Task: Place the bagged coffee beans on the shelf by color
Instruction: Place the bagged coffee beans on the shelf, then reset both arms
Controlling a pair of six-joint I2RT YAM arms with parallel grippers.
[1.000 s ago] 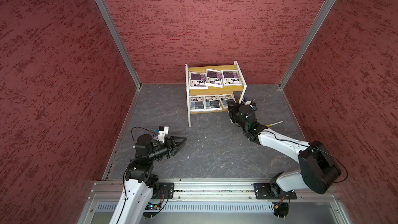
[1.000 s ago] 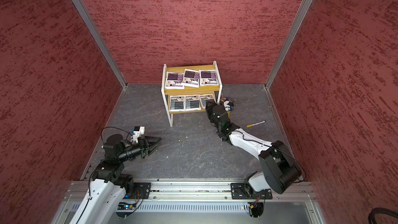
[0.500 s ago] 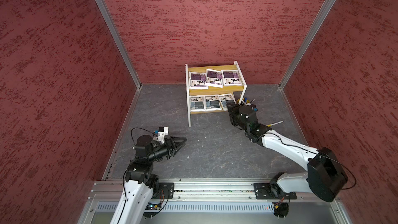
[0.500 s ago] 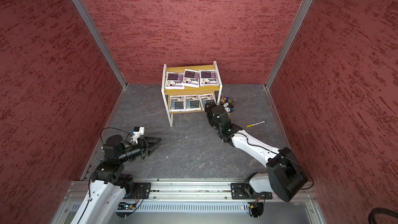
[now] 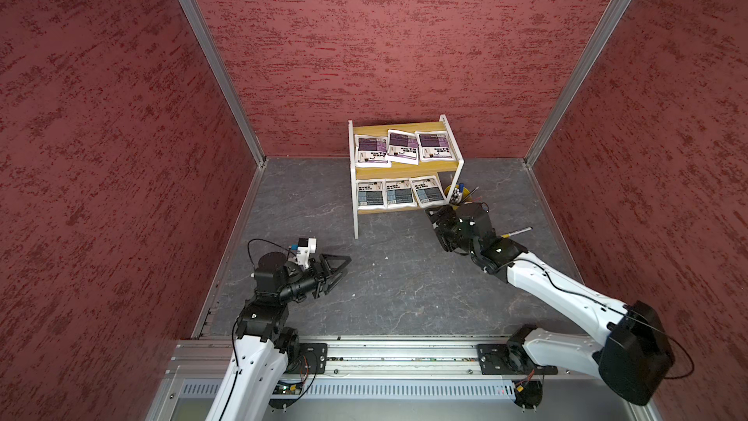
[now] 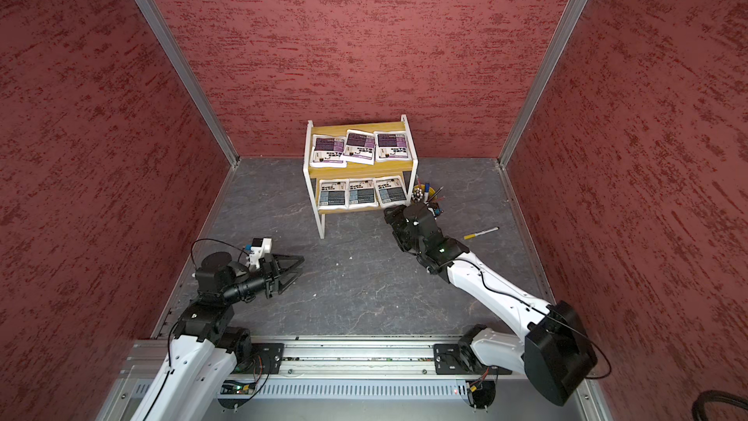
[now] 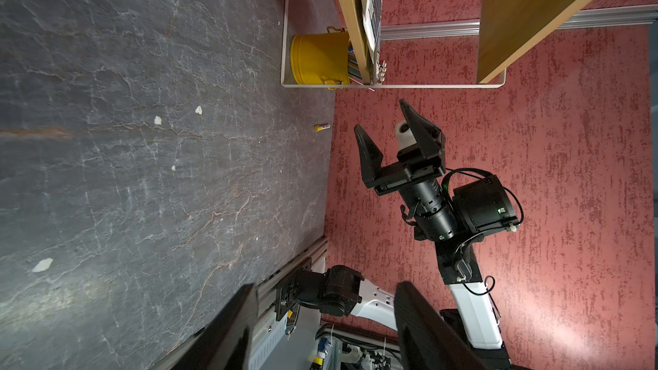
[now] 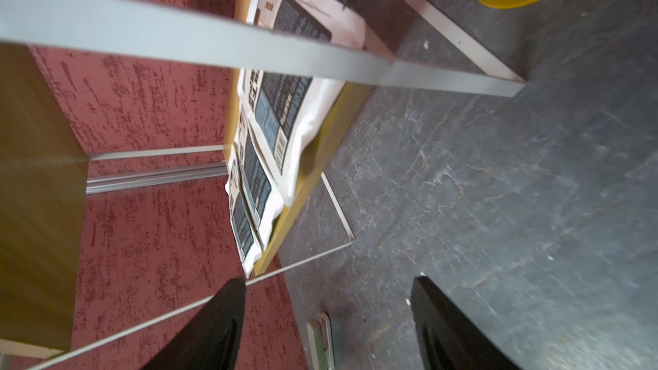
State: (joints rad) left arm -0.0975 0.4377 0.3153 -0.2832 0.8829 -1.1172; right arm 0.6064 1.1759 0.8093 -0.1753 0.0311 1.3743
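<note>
Both the right claw (image 7: 381,117) and left claw (image 5: 344,267) stand open and empty, so the right one should retreat straight, missing the leg of the shelf (image 5: 398,173) and the yellow cup (image 5: 457,195)

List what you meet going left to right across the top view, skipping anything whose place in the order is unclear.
In a top view: left gripper → shelf → marker lying on the floor.
</note>
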